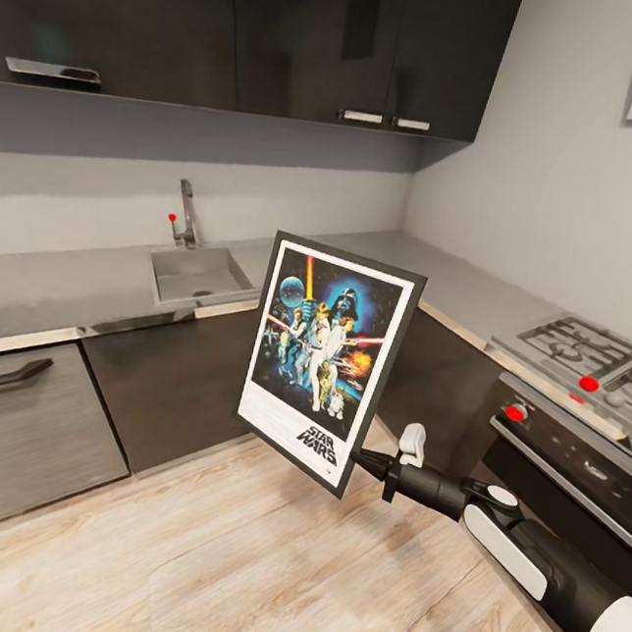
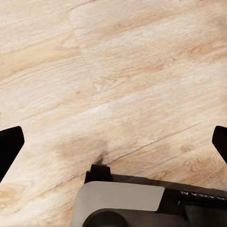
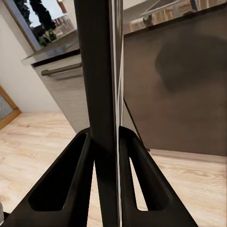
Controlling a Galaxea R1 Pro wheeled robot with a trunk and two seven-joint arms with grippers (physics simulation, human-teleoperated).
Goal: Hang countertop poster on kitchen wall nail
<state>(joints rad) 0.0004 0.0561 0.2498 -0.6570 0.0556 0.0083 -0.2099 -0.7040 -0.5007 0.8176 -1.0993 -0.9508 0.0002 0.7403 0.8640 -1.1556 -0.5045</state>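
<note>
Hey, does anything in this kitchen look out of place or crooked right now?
Only the poster: it is off the countertop, held in mid-air over the wooden floor, tilted rather than plumb. The right pincer clamps its lower corner, both fingers pressed against the frame edge. Nothing looks spilled or damaged.

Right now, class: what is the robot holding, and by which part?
The right gripper holds the poster by its lower right frame edge, jaws clamped either side.
</note>
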